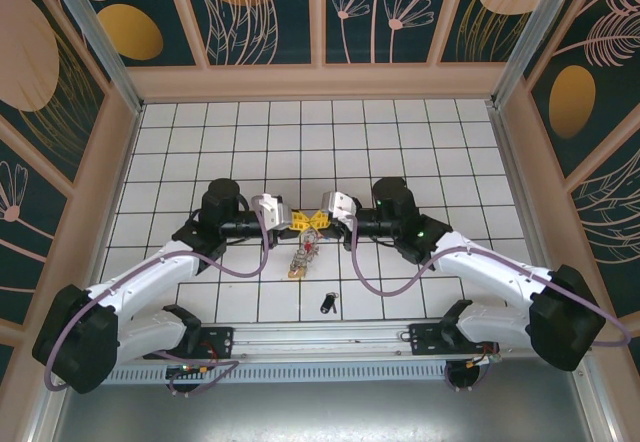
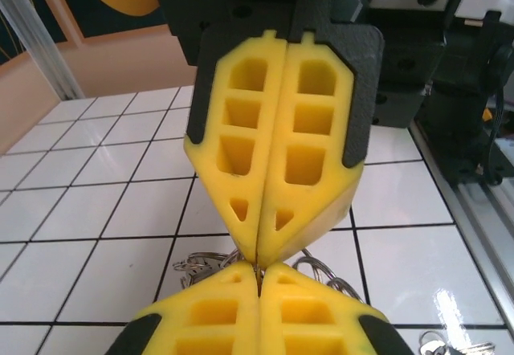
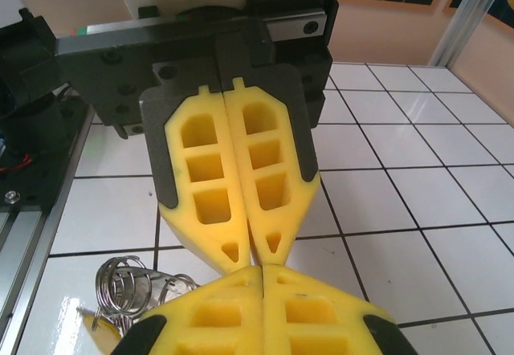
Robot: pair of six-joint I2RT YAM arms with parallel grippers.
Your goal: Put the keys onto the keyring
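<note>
Top external view: my left gripper (image 1: 299, 220) and right gripper (image 1: 322, 219) meet tip to tip, each with its fingers pressed together, over the keyring (image 1: 302, 254) at the middle of the tabletop (image 1: 200, 132). The black-headed key (image 1: 328, 303) lies apart toward the near edge. Thin ring wire could slip from so fine a pinch, or my tips could collide.

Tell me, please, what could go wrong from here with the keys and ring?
The left tool and right tool are both shut tip to tip over the keyring; what they pinch is hidden, so pulling apart may drop it or spring its coils. The black key lies apart on the tiles and could be missed.
</note>
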